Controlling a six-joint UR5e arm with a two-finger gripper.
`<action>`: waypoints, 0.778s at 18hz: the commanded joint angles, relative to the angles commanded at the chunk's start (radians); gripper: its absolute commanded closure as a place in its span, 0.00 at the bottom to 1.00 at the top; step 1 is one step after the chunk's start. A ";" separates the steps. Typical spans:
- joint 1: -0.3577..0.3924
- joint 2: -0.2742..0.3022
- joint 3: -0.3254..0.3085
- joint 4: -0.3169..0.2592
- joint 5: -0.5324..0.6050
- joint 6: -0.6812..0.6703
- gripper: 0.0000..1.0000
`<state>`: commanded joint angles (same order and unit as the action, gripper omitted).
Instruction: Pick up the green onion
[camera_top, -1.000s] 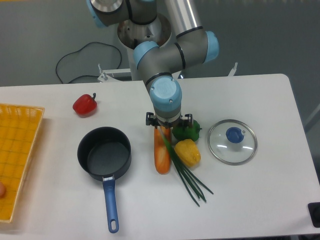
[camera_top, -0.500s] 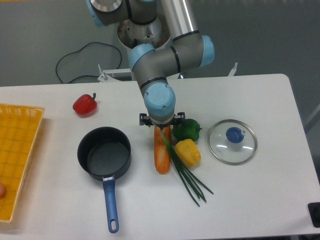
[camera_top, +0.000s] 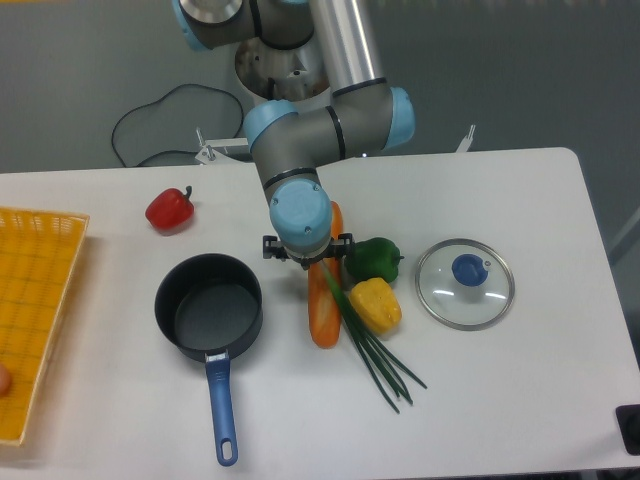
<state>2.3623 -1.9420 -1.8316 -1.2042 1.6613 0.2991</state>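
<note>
The green onion (camera_top: 368, 338) lies on the white table (camera_top: 520, 380) between the carrot (camera_top: 323, 305) and yellow pepper (camera_top: 375, 305), leaves fanned toward the open front edge, as my claw (camera_top: 303, 262) hangs beside its pale end, grip hidden from me, no writing legible anywhere.

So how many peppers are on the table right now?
3: a red pepper back left, a green pepper right of the gripper, and a yellow pepper just in front of it. The arm could hide more.
</note>
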 joint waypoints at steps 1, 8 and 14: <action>0.002 0.000 0.000 0.000 0.000 0.002 0.04; 0.000 0.002 0.003 0.000 0.002 0.006 0.34; -0.002 0.000 0.021 -0.002 0.003 0.006 0.81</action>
<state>2.3608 -1.9420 -1.8102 -1.2057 1.6644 0.3053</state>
